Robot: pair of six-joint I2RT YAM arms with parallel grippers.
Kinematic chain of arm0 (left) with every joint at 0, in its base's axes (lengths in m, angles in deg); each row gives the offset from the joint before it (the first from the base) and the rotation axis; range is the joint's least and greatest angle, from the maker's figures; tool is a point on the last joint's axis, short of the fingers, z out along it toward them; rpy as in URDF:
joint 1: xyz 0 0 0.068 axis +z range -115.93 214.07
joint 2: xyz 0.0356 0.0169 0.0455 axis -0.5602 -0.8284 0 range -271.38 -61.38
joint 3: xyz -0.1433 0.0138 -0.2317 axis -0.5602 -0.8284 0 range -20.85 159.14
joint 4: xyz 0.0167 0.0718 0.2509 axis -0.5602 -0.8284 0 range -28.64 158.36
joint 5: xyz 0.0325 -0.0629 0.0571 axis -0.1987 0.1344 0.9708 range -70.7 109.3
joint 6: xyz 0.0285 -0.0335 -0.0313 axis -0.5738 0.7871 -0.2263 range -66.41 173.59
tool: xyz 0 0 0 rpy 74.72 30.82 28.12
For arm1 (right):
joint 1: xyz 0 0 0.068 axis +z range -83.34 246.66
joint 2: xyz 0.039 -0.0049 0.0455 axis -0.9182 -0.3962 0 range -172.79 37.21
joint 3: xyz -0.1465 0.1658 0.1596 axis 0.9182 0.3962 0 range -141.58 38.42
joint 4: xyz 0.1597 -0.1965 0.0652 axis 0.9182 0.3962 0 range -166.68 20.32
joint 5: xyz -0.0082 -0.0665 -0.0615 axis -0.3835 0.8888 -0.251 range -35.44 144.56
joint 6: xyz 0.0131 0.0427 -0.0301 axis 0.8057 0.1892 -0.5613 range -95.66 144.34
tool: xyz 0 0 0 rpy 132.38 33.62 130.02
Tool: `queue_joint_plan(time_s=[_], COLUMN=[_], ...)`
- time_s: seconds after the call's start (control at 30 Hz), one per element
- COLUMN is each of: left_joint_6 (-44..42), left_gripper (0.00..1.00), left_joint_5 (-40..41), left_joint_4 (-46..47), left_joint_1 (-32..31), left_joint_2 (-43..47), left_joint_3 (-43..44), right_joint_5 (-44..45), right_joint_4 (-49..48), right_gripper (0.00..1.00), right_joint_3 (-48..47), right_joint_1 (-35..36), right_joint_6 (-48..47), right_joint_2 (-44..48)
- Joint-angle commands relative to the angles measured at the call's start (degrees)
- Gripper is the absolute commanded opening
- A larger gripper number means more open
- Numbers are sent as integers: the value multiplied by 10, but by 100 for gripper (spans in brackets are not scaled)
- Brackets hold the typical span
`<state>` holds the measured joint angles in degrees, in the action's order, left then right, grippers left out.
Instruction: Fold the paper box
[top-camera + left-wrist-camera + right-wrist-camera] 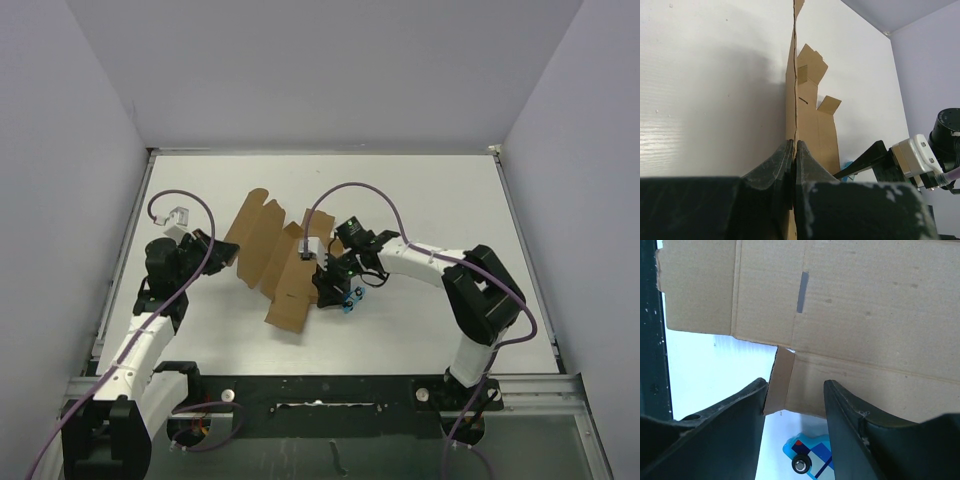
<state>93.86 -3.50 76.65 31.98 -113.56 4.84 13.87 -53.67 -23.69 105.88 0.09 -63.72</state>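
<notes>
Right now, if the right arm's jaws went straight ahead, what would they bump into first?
Probably the paper box: its small raised flap stands between the open jaws, though depth is unclear.

Plain brown paper box (268,262), white table (430,200), blue object (351,298).

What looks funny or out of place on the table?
A small blue object lies on the white table right beside the paper box, close by the open right gripper. It is not cardboard, so it looks like a stray. The box shows no tears that I can see.
</notes>
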Motion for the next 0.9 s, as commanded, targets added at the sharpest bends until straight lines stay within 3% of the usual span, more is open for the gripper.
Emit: queue_joint_plan(time_s=[0.0, 0.1, 0.3, 0.5, 0.73, 0.87], left_joint_6=[-15, -17, -17, -17, -27, -30], left_gripper=[0, 0, 0, 0, 0, 0], left_joint_5=[-10, -9, -12, -24, -26, -25], left_joint_4=[26, 25, 27, 37, 38, 37], left_joint_1=[1, -1, -4, -8, -14, -15], left_joint_2=[18, 20, 19, 16, 17, 17], left_joint_3=[8, 9, 11, 10, 9, 10], right_joint_5=[-31, -27, 10, 58, 88, 36], right_joint_4=[-10, -11, -15, 10, 27, 36], right_gripper=[49, 47, 27, 19, 22, 43], right_joint_3=[-26, -26, -27, -47, -62, -67], right_joint_1=[-9, -10, -11, -8, -9, -23], right_joint_6=[21, 26, 38, 43, 40, 24], right_joint_2=[7, 7, -11, -62, -79, -51])
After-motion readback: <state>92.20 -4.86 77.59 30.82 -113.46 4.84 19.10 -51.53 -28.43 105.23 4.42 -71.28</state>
